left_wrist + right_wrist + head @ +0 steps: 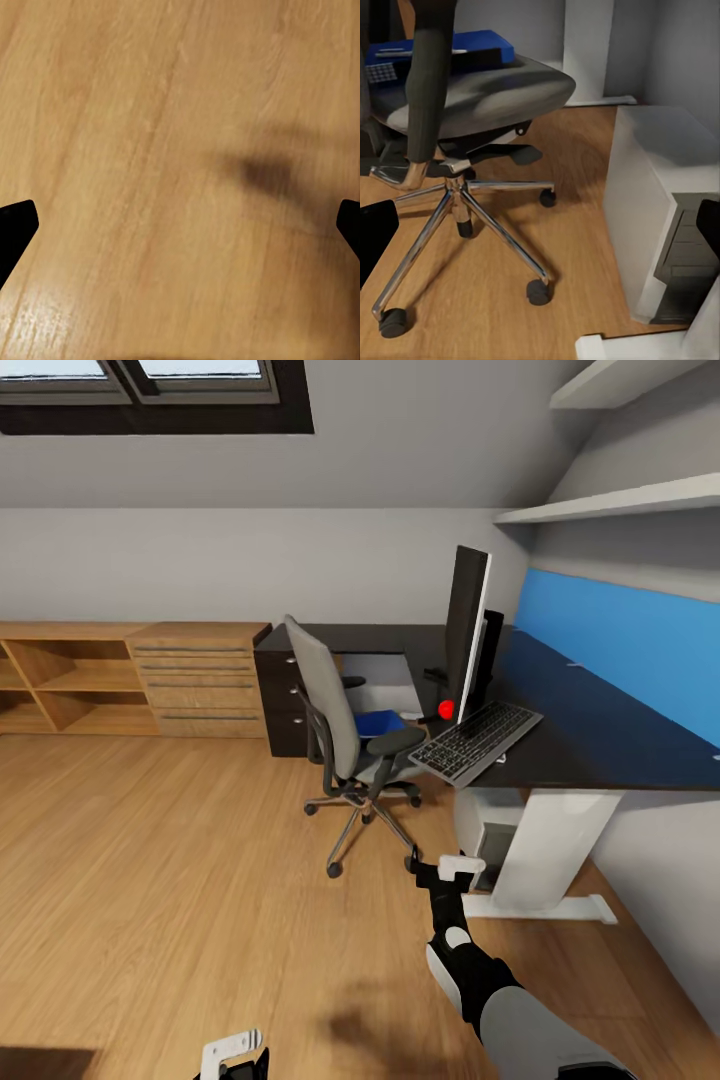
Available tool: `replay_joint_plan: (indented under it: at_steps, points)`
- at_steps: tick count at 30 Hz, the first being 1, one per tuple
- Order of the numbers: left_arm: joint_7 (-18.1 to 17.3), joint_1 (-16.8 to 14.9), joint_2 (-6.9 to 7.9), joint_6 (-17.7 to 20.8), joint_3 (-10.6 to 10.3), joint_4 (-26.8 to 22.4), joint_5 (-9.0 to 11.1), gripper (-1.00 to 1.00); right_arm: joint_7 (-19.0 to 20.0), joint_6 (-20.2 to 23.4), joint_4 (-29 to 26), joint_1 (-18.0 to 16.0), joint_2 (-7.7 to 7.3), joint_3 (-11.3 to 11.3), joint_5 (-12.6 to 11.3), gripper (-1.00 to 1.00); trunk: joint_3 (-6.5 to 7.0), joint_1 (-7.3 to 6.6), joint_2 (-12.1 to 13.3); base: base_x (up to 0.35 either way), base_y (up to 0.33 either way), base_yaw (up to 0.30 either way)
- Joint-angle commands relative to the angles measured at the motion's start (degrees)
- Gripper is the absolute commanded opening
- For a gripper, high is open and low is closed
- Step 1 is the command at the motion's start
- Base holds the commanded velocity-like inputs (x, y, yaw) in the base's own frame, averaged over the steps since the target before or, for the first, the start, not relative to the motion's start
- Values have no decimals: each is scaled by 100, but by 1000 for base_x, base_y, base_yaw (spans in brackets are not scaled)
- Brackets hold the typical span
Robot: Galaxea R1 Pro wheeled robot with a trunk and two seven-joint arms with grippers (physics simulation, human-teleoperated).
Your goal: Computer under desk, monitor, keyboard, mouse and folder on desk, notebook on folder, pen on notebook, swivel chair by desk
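The monitor (467, 630) and keyboard (476, 741) were seen on the black bench (590, 730), the keyboard just in front of the screen. The blue folder (442, 51) lay on the swivel chair (340, 735) seat. The computer (664, 206) stood under the bench. The right pincer (447, 867) and left pincer (232, 1057) were held wide apart, empty, above the wood floor (150, 880).

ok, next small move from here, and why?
Probably lift the right hand toward the bright-blue flat folder, which lies on the grey padded swivel chair's seat. The hand hangs low, near the chrome chair base, open and empty.
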Motion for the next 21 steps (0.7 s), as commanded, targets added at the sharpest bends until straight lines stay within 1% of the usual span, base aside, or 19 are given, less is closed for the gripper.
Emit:
replay_joint_plan:
  at_steps: [1,7,14,19,21]
  points:
    - [14,1,-4,35,4,-13,55,100,-62,3,5,-4,1,10,62,100,-23,22,-44,0,0,0]
    - [13,1,-5,34,3,-13,54,100,-100,4,-24,-4,1,10,70,100,-131,154,-284,0,0,0]
    - [12,1,-8,37,-4,-13,54,100,-275,94,-79,-4,1,25,72,100,-256,308,-565,0,0,0]
    - [12,1,-13,38,-6,-13,54,100,-303,533,-126,-37,1,24,73,100,-346,417,-766,0,0,0]
    - [12,1,-13,38,-6,-13,54,100,-299,695,-143,-131,1,25,74,100,-382,461,-846,0,0,0]
